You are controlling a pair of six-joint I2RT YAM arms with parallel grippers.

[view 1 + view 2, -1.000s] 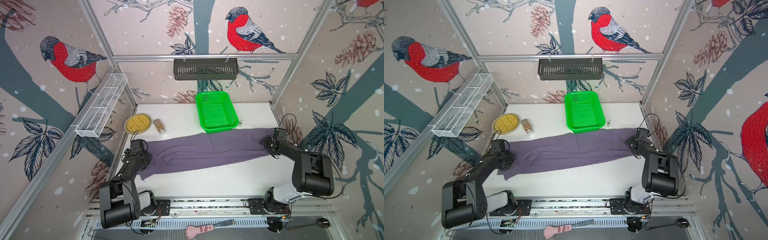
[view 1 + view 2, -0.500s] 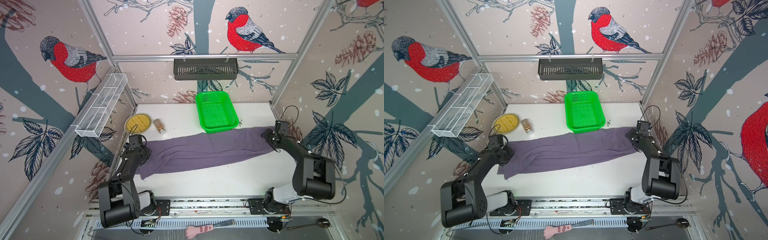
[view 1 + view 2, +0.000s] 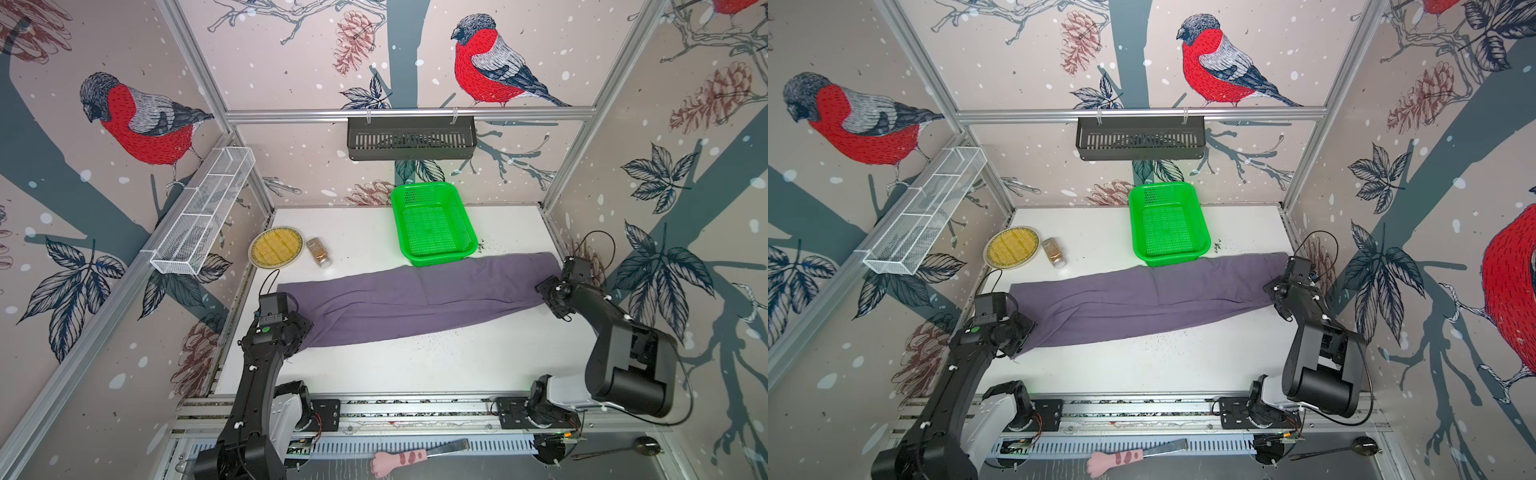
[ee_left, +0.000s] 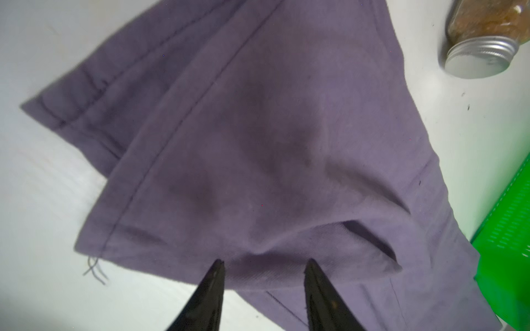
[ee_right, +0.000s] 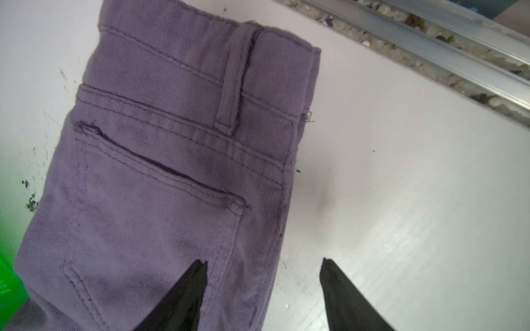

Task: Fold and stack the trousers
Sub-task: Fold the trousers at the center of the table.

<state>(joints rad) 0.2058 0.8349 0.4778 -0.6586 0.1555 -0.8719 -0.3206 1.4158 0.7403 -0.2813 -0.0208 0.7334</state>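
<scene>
While the left gripper (image 4: 263,261) is spreading its jaws off the hem end, the trousers (image 3: 415,305) are lying flat across the table (image 3: 415,365), legs stacked. The right gripper (image 5: 263,260) is hovering with jaws parted over the waistband, holding nothing, so a crosswise fold is probably coming next.

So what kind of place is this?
Probably a robot practice booth, not a home: robot arms fixed to a rail, bird wallpaper on a metal frame, trousers spread on a white table.
</scene>
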